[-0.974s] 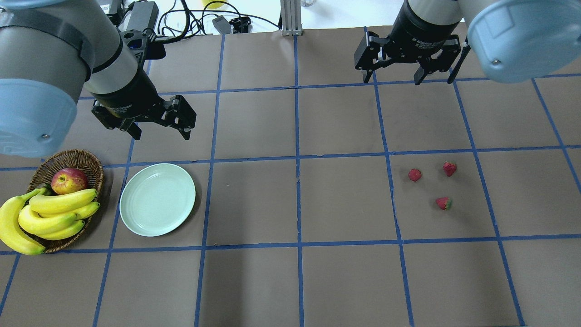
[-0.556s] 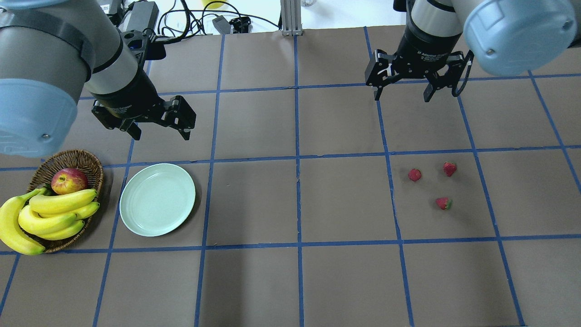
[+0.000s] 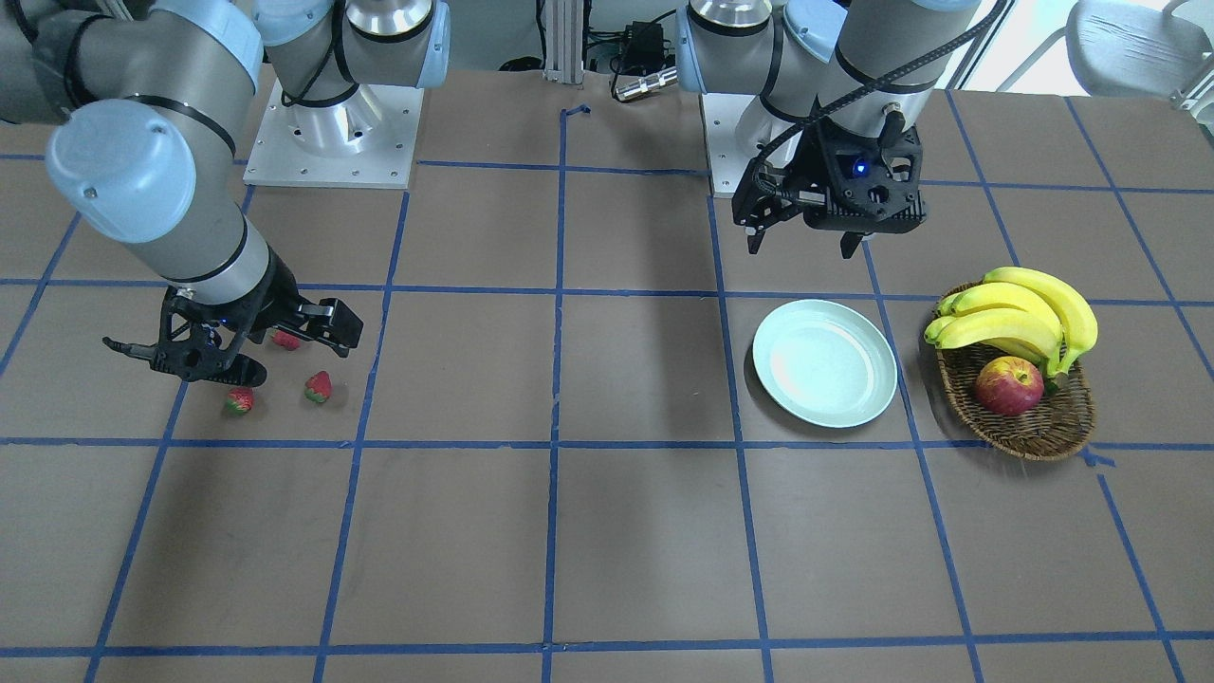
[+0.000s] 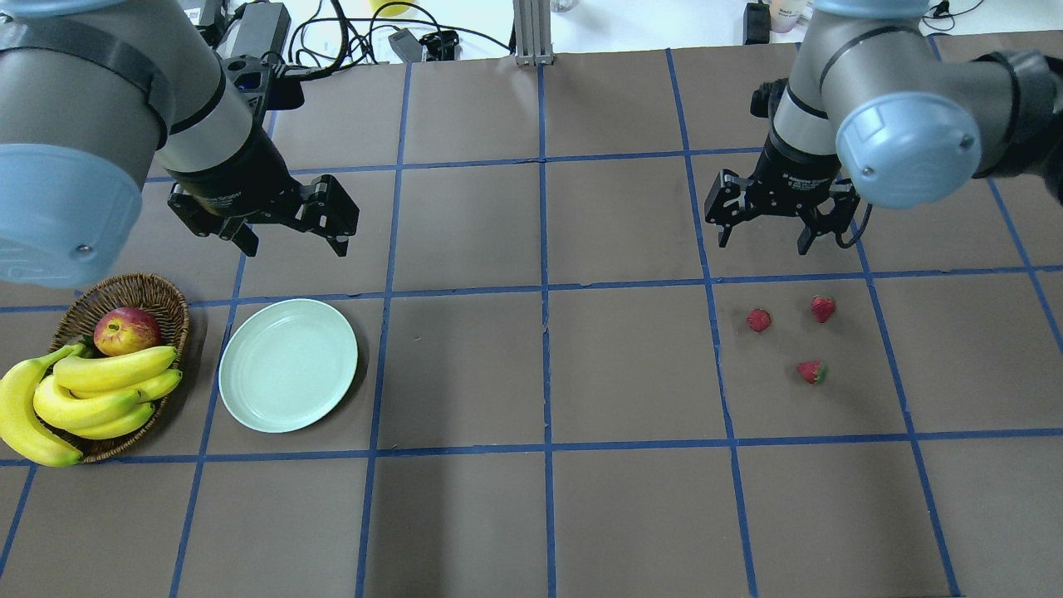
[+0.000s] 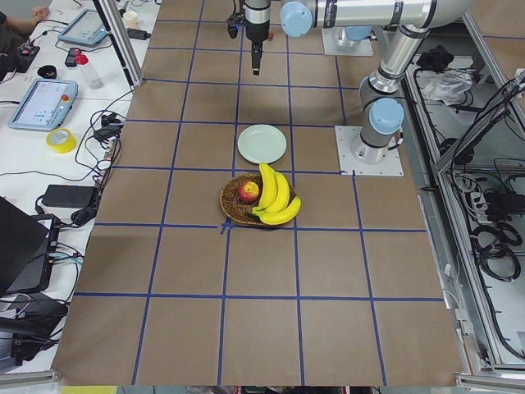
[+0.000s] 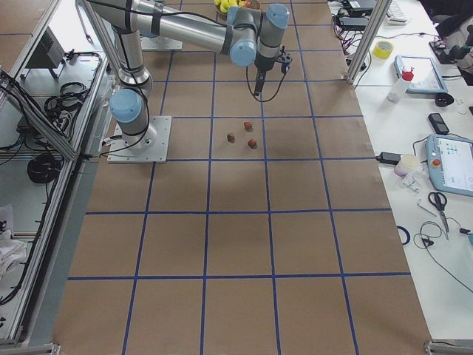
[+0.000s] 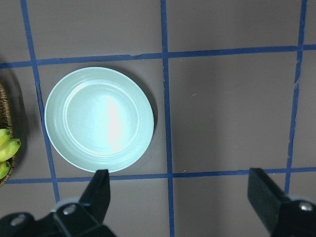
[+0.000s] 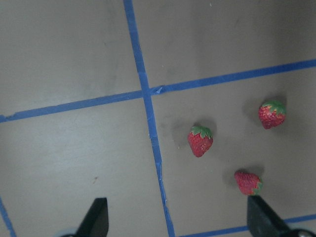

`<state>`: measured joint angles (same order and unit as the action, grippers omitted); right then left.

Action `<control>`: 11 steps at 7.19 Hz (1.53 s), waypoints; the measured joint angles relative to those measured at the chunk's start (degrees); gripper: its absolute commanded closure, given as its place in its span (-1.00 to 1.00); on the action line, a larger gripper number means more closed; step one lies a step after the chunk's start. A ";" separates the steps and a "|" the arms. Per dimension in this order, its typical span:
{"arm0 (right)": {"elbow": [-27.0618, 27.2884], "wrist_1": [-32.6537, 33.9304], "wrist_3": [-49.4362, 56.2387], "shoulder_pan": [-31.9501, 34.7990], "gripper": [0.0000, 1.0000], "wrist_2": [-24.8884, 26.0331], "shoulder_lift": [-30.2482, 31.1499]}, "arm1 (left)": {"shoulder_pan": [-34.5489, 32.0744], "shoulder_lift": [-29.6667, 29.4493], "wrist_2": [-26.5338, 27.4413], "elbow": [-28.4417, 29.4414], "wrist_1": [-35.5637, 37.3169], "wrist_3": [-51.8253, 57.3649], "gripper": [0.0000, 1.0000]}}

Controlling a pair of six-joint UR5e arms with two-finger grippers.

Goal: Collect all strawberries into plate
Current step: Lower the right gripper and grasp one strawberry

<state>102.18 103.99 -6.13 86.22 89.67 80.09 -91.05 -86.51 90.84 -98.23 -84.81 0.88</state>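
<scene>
Framing strawberries (image 8: pixel 200 139) from right wrist, plate (image 7: pixel 98 120) from left

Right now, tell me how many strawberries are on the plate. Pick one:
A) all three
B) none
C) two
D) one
B: the plate holds nothing, and all three strawberries lie on the table in one grid square, near the open right claw.
</scene>
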 measured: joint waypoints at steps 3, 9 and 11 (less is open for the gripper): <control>11.34 15.57 4.17 -0.87 -1.00 2.21 -2.27 | 0.01 -0.10 0.13 -0.02 -0.38 0.00 -1.00; 18.71 28.06 11.08 -2.38 -0.48 4.07 -6.24 | -0.01 -1.43 2.23 1.41 0.34 1.71 -1.00; 18.78 28.89 10.69 -4.07 -0.42 3.72 -6.42 | -0.67 -1.73 1.77 1.64 0.43 2.38 -1.00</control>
<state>120.96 132.88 4.56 82.15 93.39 73.68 -91.72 -88.24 92.61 -96.60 -84.39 3.26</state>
